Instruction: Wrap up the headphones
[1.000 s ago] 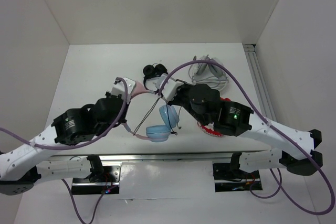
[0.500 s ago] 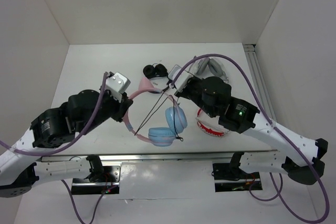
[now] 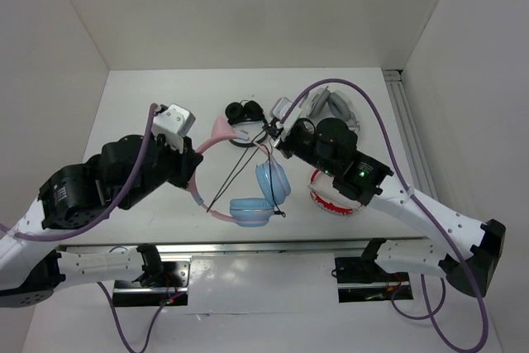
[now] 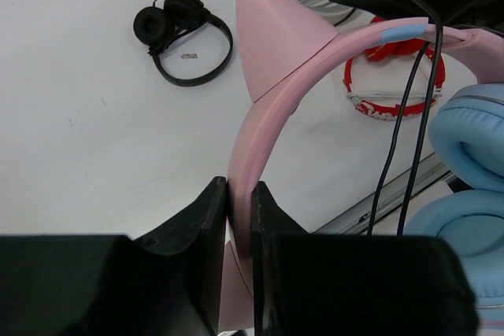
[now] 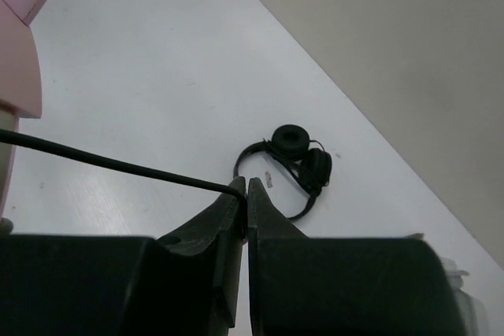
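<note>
Headphones [image 3: 270,181] are positioned between the two grippers. Left gripper [image 4: 237,194] is closed on the pink headband [image 4: 299,72], which is clamped edge-on between its jaws. The cat ear [image 4: 272,37] stands just ahead of its fingertips, and the blue ear cups [image 4: 472,139] lie to its right. Right gripper [image 5: 245,190] has its jaws nearly together, pinching the thin black cable [image 5: 118,164] at the tips. Ahead of the right gripper, a small black headset [image 5: 295,164] lies on the white table [image 5: 142,76]. A red-and-white headset [image 4: 378,104] lies ahead of the left gripper, past the headband.
</note>
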Robot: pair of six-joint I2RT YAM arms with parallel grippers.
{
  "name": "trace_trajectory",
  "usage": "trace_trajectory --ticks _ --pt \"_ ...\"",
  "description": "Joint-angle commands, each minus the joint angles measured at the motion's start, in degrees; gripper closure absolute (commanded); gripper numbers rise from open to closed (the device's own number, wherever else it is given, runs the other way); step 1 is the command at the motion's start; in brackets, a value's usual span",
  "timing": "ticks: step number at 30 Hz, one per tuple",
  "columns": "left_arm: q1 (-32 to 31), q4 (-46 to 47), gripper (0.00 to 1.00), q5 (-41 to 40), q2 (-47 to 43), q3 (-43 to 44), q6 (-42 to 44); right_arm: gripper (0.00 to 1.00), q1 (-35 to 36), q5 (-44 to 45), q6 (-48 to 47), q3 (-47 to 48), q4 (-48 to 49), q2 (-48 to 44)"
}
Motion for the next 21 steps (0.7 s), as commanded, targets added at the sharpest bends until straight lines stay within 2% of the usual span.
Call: trace_trajectory --ticks 1,11,15,21 --pt "-0.38 8.12 1.0 1.59 -1.7 3.19 -5.17 0.89 -2.69 -6.04 5.41 -2.05 8.84 -0.49" --pt "-0.38 11.03 1.0 1.07 -1.0 3.01 -6.84 0.74 -5.76 -14.49 10.51 -4.17 18.68 4.95" --pt "-0.38 11.65 1.0 -0.51 -1.0 4.05 -8.77 0.72 -8.31 -18.36 13.76 -5.56 21.58 6.19" --pt "-0.38 9.28 1.0 -7.36 -1.0 7.74 -12.37 0.7 -10.77 -20.73 16.83 -10.4 24.92 6.8"
